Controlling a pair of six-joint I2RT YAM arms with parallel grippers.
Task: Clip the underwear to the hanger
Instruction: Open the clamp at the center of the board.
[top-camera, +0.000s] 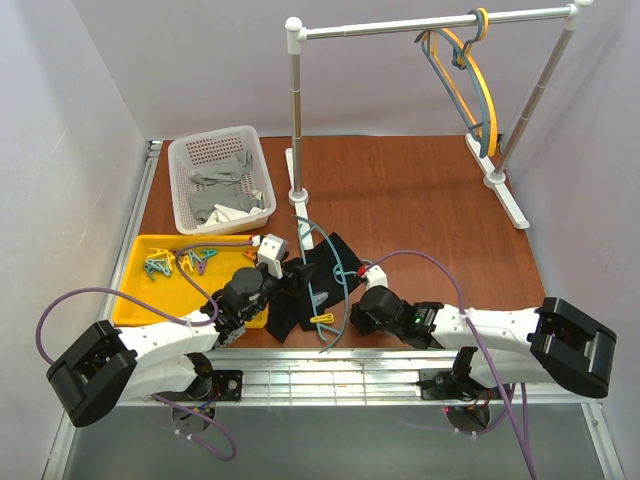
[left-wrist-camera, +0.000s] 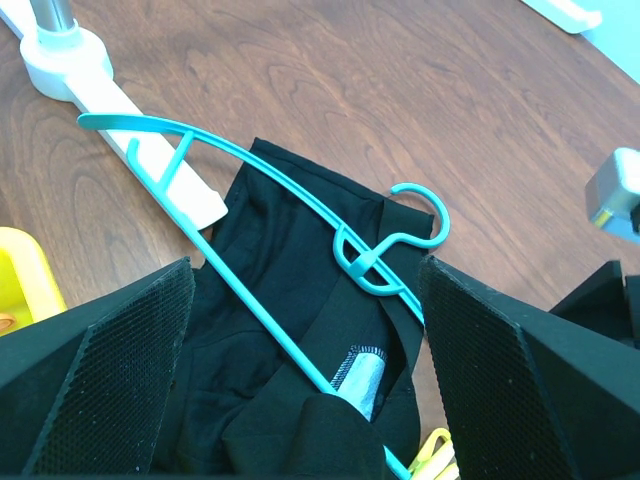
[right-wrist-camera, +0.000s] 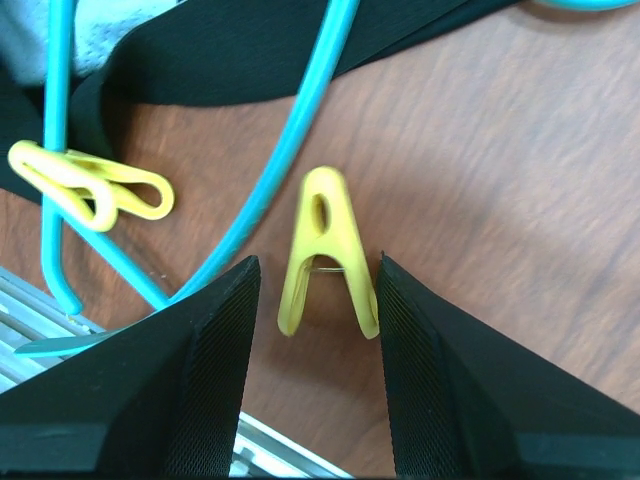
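Right wrist view only: loose yellow plastic clothespin (right-wrist-camera: 325, 240) lies on the wood between the right gripper (right-wrist-camera: 316, 268) fingers. One leg touches the right-hand pad, with a gap at the other, so the jaws bracket it without pinching. A second yellow clothespin (right-wrist-camera: 95, 185) sits on the hanger's bar.

Left wrist view only: left gripper (left-wrist-camera: 308, 300) spread wide above the small black fabric underwear (left-wrist-camera: 280, 260). The thin teal plastic hanger (left-wrist-camera: 362, 268) lies across it, hook flat on the cloth.

Top view: both lie near the front edge, between the arms. Brown wooden table (top-camera: 420, 210), pale walls. White mesh basket (top-camera: 178, 195) holds grey cloths (top-camera: 225, 190). Yellow tray (top-camera: 150, 298) front left. White rail stand (top-camera: 296, 110) carries two hangers (top-camera: 479, 22).
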